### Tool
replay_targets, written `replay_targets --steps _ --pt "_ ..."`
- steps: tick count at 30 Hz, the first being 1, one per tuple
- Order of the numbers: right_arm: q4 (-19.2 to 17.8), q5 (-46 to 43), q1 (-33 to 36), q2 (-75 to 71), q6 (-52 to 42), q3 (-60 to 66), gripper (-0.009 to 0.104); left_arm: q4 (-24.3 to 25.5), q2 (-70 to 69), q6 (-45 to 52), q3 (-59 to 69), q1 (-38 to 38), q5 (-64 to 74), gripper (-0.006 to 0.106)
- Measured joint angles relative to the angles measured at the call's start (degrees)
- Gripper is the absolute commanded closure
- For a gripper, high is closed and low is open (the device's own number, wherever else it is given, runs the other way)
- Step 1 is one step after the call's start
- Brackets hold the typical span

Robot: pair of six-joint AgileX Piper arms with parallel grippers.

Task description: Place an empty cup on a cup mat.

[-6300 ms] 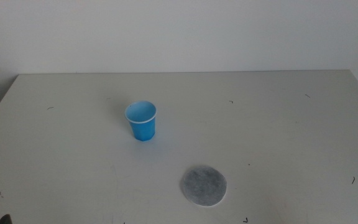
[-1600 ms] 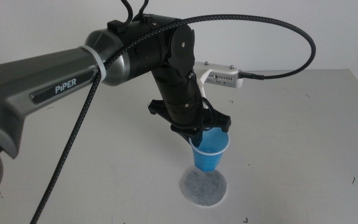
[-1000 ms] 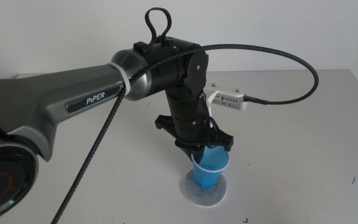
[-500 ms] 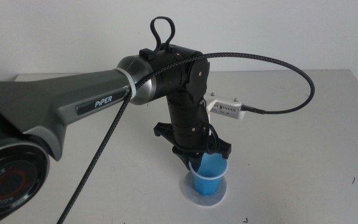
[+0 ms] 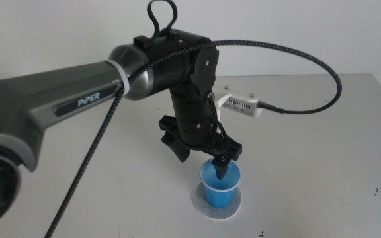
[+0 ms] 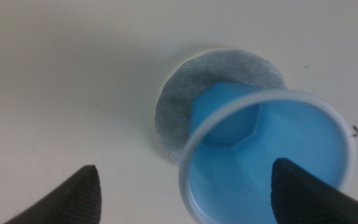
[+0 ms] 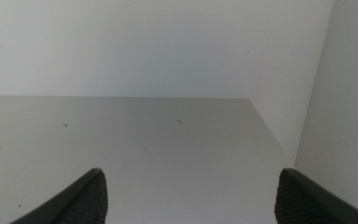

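The blue cup (image 5: 218, 188) stands upright on the grey cup mat (image 5: 200, 203) near the table's front middle. My left gripper (image 5: 202, 160) hangs just above the cup with its jaws spread open. One jaw tip is over the cup's mouth, the other is outside its left rim, and neither grips it. In the left wrist view the cup (image 6: 260, 162) is empty and sits on the mat (image 6: 185, 93), with the left gripper (image 6: 185, 168) open above it. My right gripper (image 7: 191, 177) is open and empty, out of the middle view.
The left arm and its black cable (image 5: 296, 59) arch over the table's middle. A white camera module (image 5: 242, 106) sticks out to the arm's right. The white table (image 5: 323, 145) ends at a wall behind.
The left gripper lowered the cup onto the mat, then opened its jaws and let go. The cup now stands on the mat by itself.
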Motion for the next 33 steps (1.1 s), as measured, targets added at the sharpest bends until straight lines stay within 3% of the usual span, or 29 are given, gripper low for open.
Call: replay_targets --steps 8,15,21,27,30,33 --pt "0.00 0.00 0.00 0.00 0.00 0.00 0.001 -0.45 -11.34 1.11 0.00 2.71 1.74 -0.005" --pt "0.00 0.00 0.00 0.00 0.00 0.00 0.001 2.06 -21.02 0.42 0.00 3.05 2.16 -0.005" --pt "0.00 0.00 0.00 0.00 0.00 0.00 0.001 10.32 -27.83 -3.22 0.51 3.05 3.04 -0.005" --pt "0.00 0.00 0.00 0.00 0.00 0.00 0.001 20.94 -39.99 -3.99 9.30 3.46 -0.29 -0.005" --pt "0.00 0.00 0.00 0.00 0.00 0.00 0.001 22.04 -46.69 -4.60 17.34 6.71 -5.64 -0.005" --pt "0.00 0.00 0.00 0.00 0.00 0.00 0.001 19.53 -53.48 -3.66 26.12 12.74 -11.20 -0.005"
